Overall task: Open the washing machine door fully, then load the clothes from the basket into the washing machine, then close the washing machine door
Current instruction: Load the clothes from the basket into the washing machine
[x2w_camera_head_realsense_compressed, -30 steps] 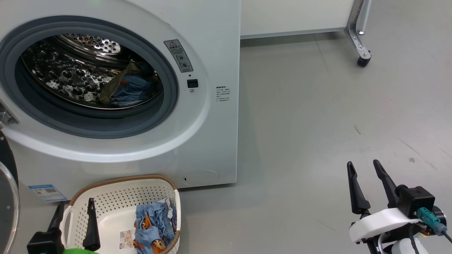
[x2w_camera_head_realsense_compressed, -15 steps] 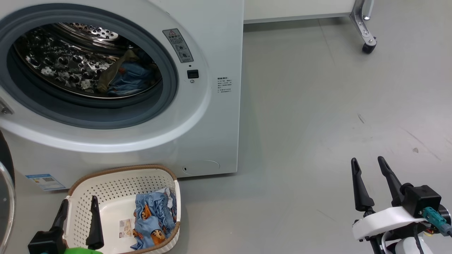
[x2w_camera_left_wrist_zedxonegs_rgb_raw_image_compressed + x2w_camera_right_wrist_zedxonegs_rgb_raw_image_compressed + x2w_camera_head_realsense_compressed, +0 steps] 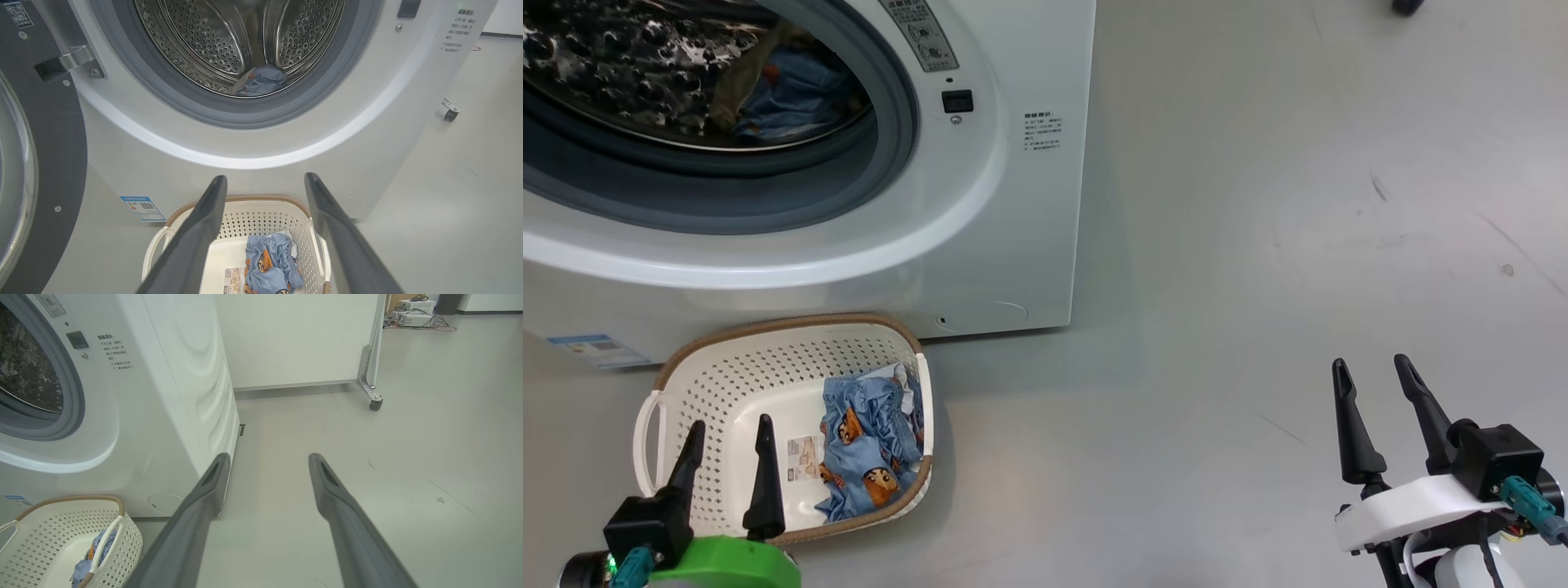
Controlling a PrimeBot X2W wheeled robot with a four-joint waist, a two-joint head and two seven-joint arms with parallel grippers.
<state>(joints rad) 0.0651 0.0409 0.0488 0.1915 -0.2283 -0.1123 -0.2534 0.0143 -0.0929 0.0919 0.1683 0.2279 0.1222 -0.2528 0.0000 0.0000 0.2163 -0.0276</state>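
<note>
Left claw [image 3: 729, 422], jaws wide and empty, has come over the basket [image 3: 768, 325] as the view tilts down; blue clothes [image 3: 866, 449] inside it await pickup.

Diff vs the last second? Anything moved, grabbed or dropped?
Mostly camera: the head view tilted down, so the washing machine slid up the picture. The left tool edged right, further over the basket, open and empty. Unchanged: blue clothes in the basket, other garments in the drum, right tool open above the floor. Nothing grabbed or released.
</note>
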